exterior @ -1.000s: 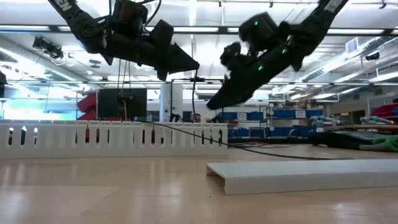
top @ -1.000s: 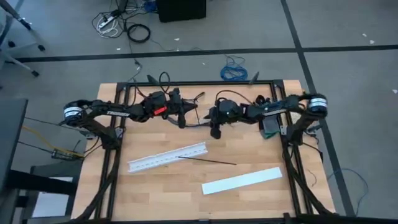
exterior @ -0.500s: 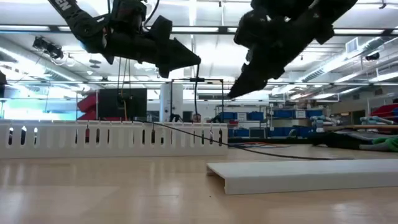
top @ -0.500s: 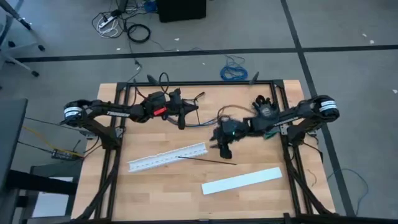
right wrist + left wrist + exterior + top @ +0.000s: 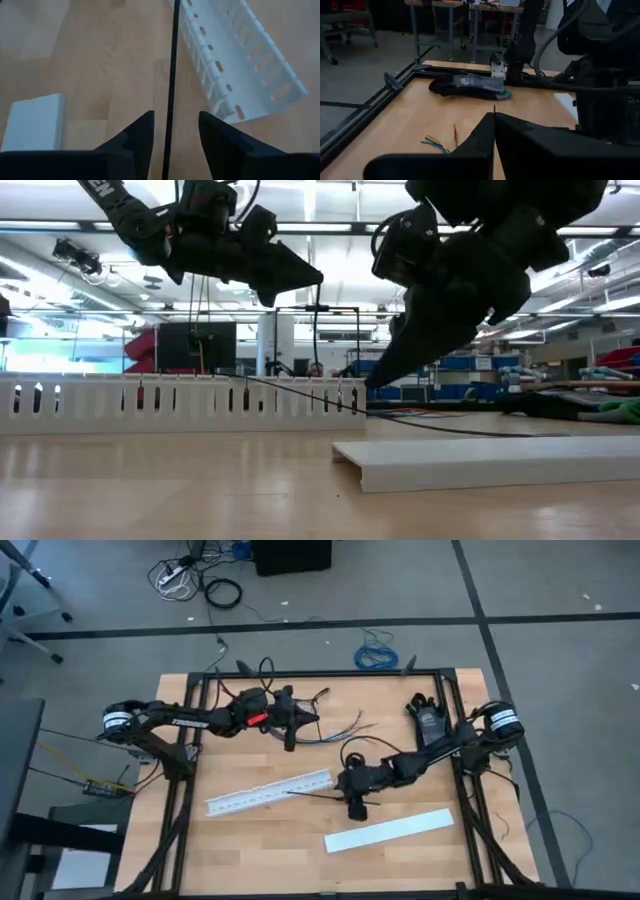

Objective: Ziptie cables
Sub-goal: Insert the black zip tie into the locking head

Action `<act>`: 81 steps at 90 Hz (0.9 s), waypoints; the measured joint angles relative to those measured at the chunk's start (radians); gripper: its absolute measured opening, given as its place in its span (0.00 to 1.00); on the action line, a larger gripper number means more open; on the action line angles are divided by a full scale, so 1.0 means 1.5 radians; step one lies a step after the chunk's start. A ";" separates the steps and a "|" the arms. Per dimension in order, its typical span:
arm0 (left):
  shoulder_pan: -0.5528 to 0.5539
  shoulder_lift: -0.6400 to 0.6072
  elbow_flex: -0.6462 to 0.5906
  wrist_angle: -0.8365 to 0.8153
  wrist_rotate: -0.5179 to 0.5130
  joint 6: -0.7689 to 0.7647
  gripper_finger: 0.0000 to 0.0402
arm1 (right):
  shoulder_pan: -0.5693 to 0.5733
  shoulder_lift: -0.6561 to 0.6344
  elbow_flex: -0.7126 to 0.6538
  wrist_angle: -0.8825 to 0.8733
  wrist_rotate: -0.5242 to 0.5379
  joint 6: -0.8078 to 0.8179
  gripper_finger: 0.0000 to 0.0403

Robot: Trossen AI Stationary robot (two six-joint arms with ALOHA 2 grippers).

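The left end effector hangs above the tabletop at 11 o'clock, pinching a ziptie above the cables, which trail toward 3 o'clock. The right end effector, fingers narrowly parted, straddles the ziptie beside the slotted strip.

Cables at the table's rear, slotted strip mid-table, flat cover nearer the front right.

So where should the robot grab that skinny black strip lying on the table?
Probably near the middle of the black zip tie, from straight above. It lies flat on the wooden table, one end by the white slotted strip. The right gripper hangs open over it, one finger on each side, so closing across its thin width should catch it. The left gripper holds another zip tie.
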 joint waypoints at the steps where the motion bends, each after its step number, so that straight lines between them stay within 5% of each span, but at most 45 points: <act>1: 0.000 0.000 0.000 -0.001 0.000 0.000 0.00 | 0.000 0.000 0.000 -0.001 0.000 0.000 0.37; 56: 0.000 0.000 0.000 -0.009 0.008 -0.001 0.00 | -0.004 0.065 0.000 0.064 0.010 -0.002 0.36; 81: 0.000 0.000 0.000 -0.002 0.005 -0.001 0.00 | -0.004 0.065 0.001 0.068 -0.019 -0.012 0.09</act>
